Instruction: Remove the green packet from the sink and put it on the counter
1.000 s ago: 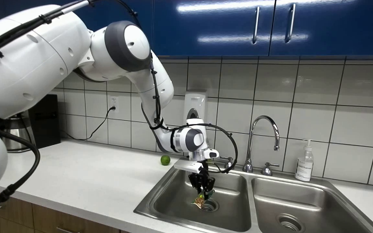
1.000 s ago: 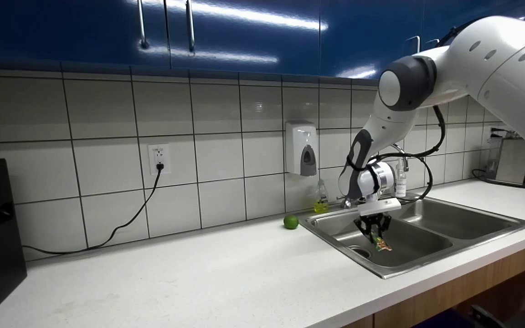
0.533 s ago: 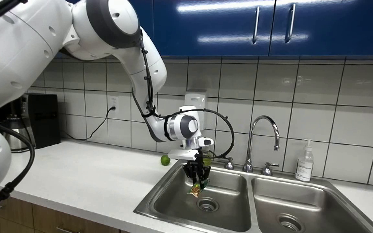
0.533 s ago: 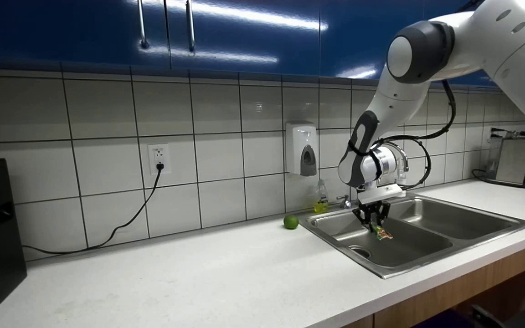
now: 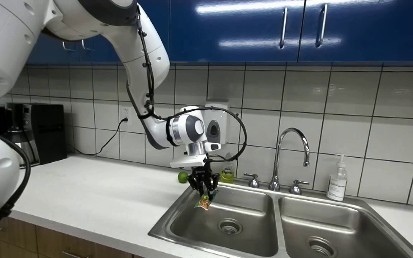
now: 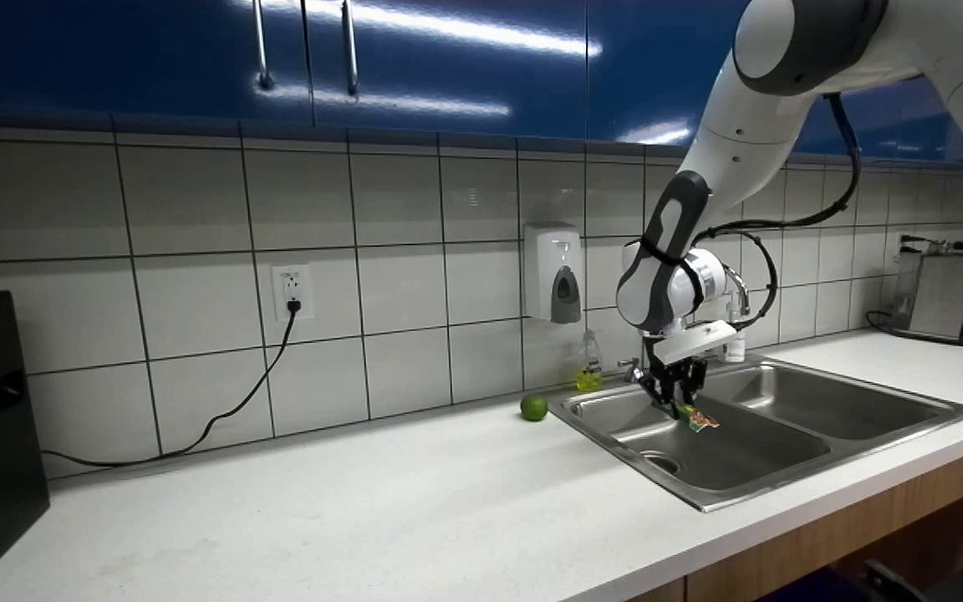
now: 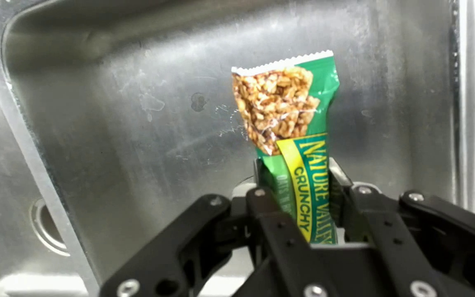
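Note:
The green packet (image 5: 203, 203) is a green wrapper with a granola picture and a yellow band. It also shows in an exterior view (image 6: 702, 420) and large in the wrist view (image 7: 278, 103). My gripper (image 5: 206, 191) is shut on its middle, with a finger on each long side (image 7: 296, 173); the packet's far end sticks out past the fingers, its near end is hidden. Gripper and packet hang above the left basin of the steel sink (image 5: 249, 233), near its edge beside the counter. The off-white counter (image 5: 102, 197) adjoins the sink, also in an exterior view (image 6: 364, 518).
A green lime (image 5: 183, 177) sits on the counter by the sink's back corner. A yellow soap bottle (image 5: 227, 175), the chrome tap (image 5: 276, 161) and a sanitizer bottle (image 5: 337, 182) stand behind the sink. A black machine (image 5: 48, 132) stands on the counter. Blue cabinets (image 5: 235, 32) hang above.
My gripper has risen with the packet from close above the drain, and in an exterior view has shifted left towards the counter side. The packet stays in the fingers.

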